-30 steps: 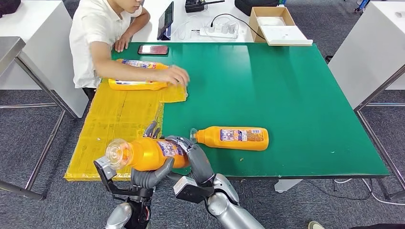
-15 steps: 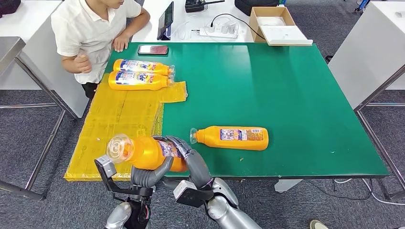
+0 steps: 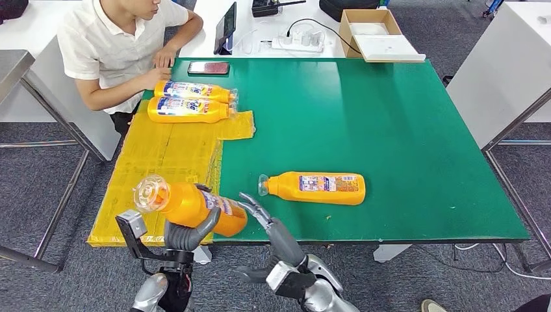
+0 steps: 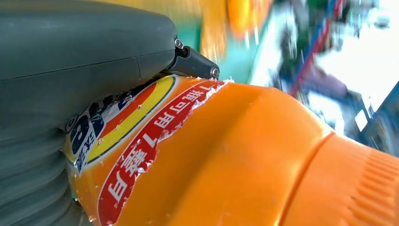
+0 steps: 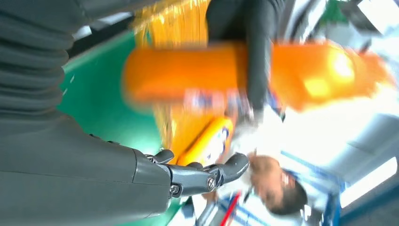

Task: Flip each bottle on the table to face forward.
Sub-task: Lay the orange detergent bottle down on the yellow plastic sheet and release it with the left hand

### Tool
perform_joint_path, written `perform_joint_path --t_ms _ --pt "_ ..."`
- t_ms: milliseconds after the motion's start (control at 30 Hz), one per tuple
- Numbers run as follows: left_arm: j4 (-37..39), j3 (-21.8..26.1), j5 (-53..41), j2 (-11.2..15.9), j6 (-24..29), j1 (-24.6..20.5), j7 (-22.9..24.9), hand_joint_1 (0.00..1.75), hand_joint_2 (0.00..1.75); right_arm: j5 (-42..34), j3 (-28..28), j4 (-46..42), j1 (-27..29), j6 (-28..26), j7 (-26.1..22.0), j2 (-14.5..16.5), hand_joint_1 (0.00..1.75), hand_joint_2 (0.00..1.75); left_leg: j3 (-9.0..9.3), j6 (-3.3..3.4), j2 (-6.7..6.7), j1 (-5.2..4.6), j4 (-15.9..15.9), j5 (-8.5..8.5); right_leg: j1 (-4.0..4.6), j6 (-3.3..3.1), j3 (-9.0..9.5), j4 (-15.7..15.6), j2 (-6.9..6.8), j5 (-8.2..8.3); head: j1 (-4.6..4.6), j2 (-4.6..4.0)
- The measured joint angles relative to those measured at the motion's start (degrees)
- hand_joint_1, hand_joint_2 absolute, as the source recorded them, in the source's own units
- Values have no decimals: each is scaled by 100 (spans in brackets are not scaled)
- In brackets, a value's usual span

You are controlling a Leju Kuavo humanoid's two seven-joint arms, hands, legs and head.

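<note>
left hand lowers a bottle at the table's near edge

the left hand has its fingers clamped on an orange bottle, held tilted above the yellow mat. the right hand is beside it, fingers apart, holding nothing. a second bottle lies right of the mat; two labelled bottles rest on the mat's far end.

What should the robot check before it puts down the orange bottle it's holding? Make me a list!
1. Left hand grips the orange plastic bottle with the clear cap: ok.
2. Right hand is off that bottle, fingers apart: ok.
3. Label faces forward: cannot tell.
4. Bare yellow mat ahead for setting it down: ok.
5. Person's hand is away from the landing spot: ok.
6. Second orange bottle lying on the green table is apart from the held one: ok.
</note>
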Motion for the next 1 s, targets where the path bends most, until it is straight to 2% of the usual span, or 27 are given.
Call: perform_joint_path --t_ms 67,200,267,400,533,600,733,867,1000 --pt "14 64 -35 18 83 -6 2 175 175 -1 -63 -98 57 -1 -4 -14 0 0 0 0 0 0 0 0 0 0 0 0 0 0 0 1" --pt "155 675 -334 190 601 -100 -31 175 175 -17 -617 -1093 554 -19 -29 -128 0 0 1 0 1 2 0 1 0 -1 0 1 0 0 -1 1" --pt "182 754 -591 209 853 -127 -92 175 175 -53 -704 -1283 642 -67 -30 -140 0 0 1 0 1 1 0 1 0 -1 1 1 0 0 -1 1" --pt "243 873 -2064 341 1872 -281 -190 175 175 -302 -857 -1687 789 -459 -32 -142 0 0 1 0 -1 0 0 1 -1 -1 0 1 -1 0 0 1" --pt "578 1051 -3955 612 2305 -812 276 175 175 -714 -1141 -2123 896 -897 -33 -82 0 0 4 -1 -2 1 0 2 1 -1 1 1 -1 0 -1 2" --pt "983 1050 -5143 758 2270 -1225 737 175 175 -912 -1337 -2212 928 -860 -33 28 0 0 7 -2 -2 1 0 5 1 -2 2 2 -1 2 -2 1" --pt "2262 853 -7081 928 1709 -2170 1577 175 175 -1124 -1670 -2202 934 -602 -33 285 0 0 9 -1 -1 2 0 13 1 -18 3 4 0 14 -2 2" --pt "3571 427 -8106 880 1160 -2918 2099 175 175 -1191 -1804 -2004 877 -516 -33 521 0 0 7 -1 1 1 0 15 0 -16 3 5 1 15 0 2" --pt "4453 96 -8376 809 863 -3388 2302 175 175 -1193 -1828 -1762 826 -497 -32 654 0 0 4 -1 1 0 0 14 -1 -16 4 4 -1 14 1 2"
